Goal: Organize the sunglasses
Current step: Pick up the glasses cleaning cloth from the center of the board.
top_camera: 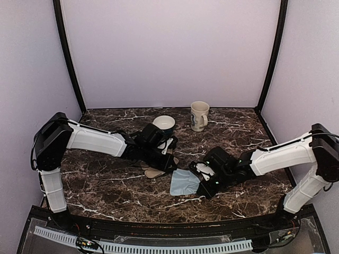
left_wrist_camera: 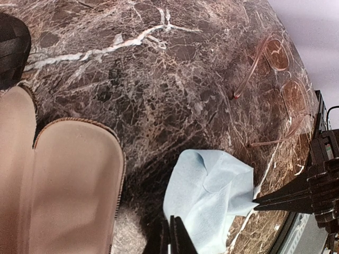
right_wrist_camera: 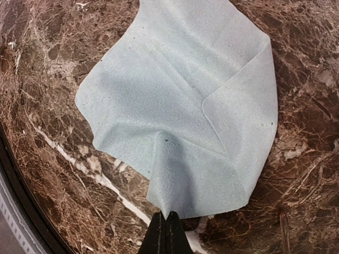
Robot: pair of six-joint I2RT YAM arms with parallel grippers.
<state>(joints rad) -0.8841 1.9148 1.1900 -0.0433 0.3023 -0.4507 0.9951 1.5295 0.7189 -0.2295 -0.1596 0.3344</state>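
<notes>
Right wrist: right gripper (right_wrist_camera: pixel 166 217) pinching blue cloth (right_wrist_camera: pixel 180 106); left gripper (left_wrist_camera: pixel 169 226) clenched; open case (left_wrist_camera: pixel 69 185) nearby

On a dark brown marbled table (top_camera: pixel 106 185) veined in white, a pale blue cloth (top_camera: pixel 184 182) toward the front, one corner folded over on itself and one edge drawn up into a small peak off the surface. Just left of it in the top view and not touching it, an open glasses case (left_wrist_camera: pixel 69 185), both tan-lined halves facing up, a brown striped rim around them. Well behind, near the back edge, a cream mug (top_camera: pixel 199 115) standing upright, and left of that a dark bowl (top_camera: pixel 165 124) with a white inside.
</notes>
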